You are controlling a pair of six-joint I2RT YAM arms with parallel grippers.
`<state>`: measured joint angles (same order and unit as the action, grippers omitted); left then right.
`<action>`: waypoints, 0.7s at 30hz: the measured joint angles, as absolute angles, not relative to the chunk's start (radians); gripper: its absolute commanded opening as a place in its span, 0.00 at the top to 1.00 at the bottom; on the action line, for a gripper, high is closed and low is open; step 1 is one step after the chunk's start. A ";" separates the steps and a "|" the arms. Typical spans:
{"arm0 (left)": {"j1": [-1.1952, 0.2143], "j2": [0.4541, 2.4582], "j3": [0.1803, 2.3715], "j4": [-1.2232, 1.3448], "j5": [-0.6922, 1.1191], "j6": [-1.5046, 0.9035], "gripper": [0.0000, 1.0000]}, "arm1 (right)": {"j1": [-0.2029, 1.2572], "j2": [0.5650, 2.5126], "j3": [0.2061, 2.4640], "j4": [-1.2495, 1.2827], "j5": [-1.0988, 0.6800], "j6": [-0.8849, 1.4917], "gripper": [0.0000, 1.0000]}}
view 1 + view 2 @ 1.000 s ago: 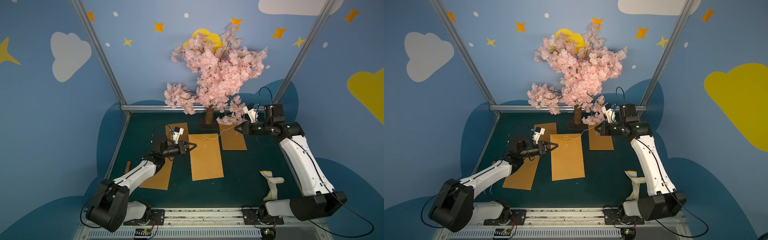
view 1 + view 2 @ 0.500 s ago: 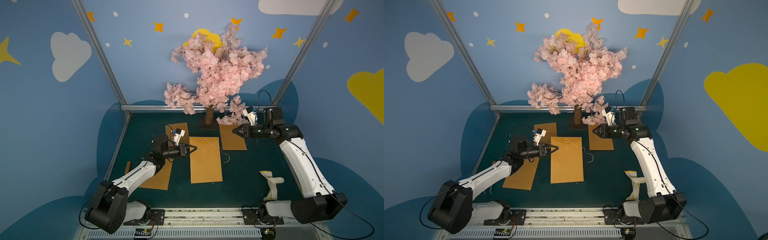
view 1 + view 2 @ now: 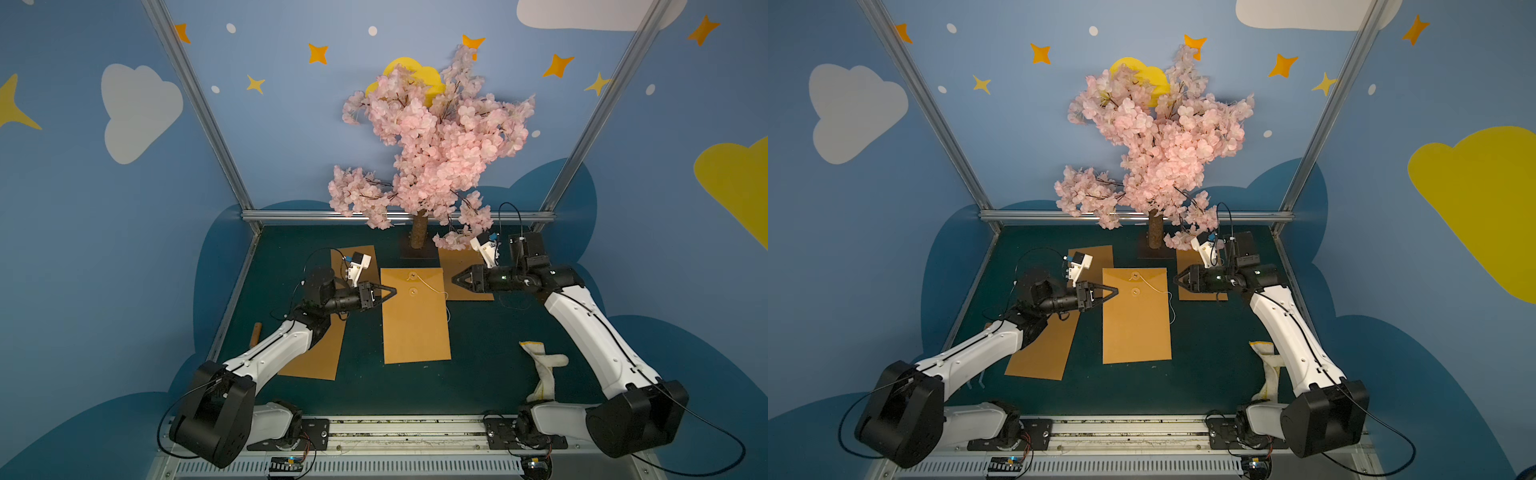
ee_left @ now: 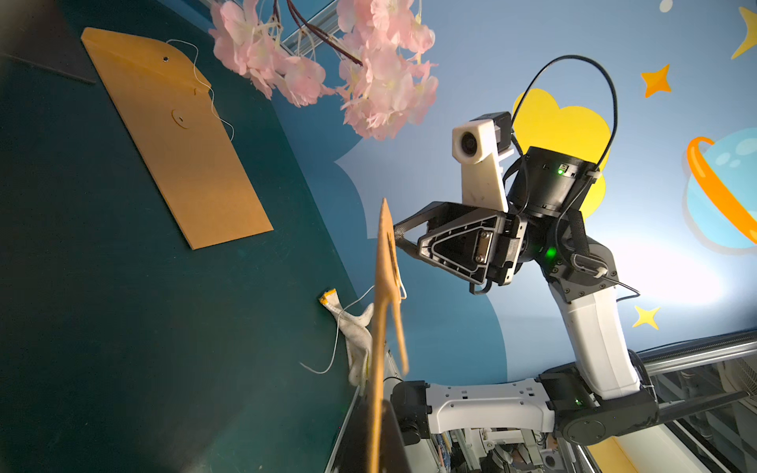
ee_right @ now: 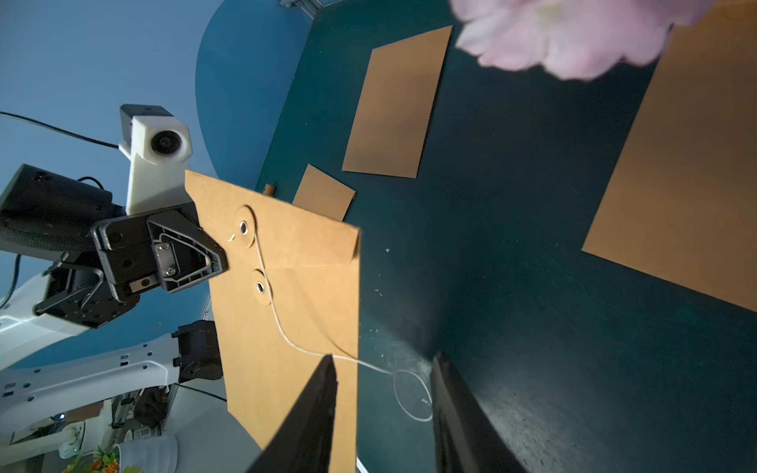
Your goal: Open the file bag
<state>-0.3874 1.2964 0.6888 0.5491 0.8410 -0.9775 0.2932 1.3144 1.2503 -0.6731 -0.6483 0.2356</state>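
The file bag (image 3: 415,328) (image 3: 1136,328) is a brown envelope with two round buttons, held up over mid-mat. Its white string (image 3: 436,286) trails loose off the right edge and ends in a loop (image 5: 409,393) hanging above the mat. My left gripper (image 3: 392,291) (image 3: 1115,292) is shut on the bag's left edge beside the buttons. In the left wrist view the bag (image 4: 381,327) shows edge-on between the jaws (image 4: 379,413). My right gripper (image 3: 455,280) (image 5: 383,360) hovers open just right of the bag, above the string, holding nothing.
Other brown envelopes lie under my left arm (image 3: 311,345), at the back left (image 3: 353,257) and beneath my right gripper (image 3: 461,274). A pink blossom tree (image 3: 428,158) stands at the back centre. A white glove (image 3: 544,370) and a short brown stick (image 3: 255,334) lie on the mat.
My right gripper has opened and let the string go. The string, taut towards it before, now hangs slack across the bag and beside it. The left gripper keeps its hold.
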 measured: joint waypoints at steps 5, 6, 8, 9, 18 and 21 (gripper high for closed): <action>-0.396 1.296 0.689 0.575 0.842 -0.992 0.98 | 0.333 1.338 1.239 -0.608 -0.655 0.275 0.59; -0.398 1.296 0.689 0.579 0.842 -0.994 0.98 | 0.337 1.344 1.238 -0.599 -0.656 0.284 0.59; -0.400 1.296 0.689 0.585 0.842 -0.995 0.97 | 0.345 1.356 1.238 -0.582 -0.656 0.298 0.59; -0.400 1.296 0.689 0.585 0.842 -0.997 0.97 | 0.348 1.361 1.237 -0.575 -0.656 0.307 0.59; -0.400 1.271 0.682 0.602 0.811 -1.018 0.98 | 0.357 1.362 1.135 -0.436 -0.677 0.408 0.55; -0.400 1.255 0.674 0.621 0.796 -1.031 0.98 | 0.357 1.354 1.097 -0.369 -0.693 0.456 0.54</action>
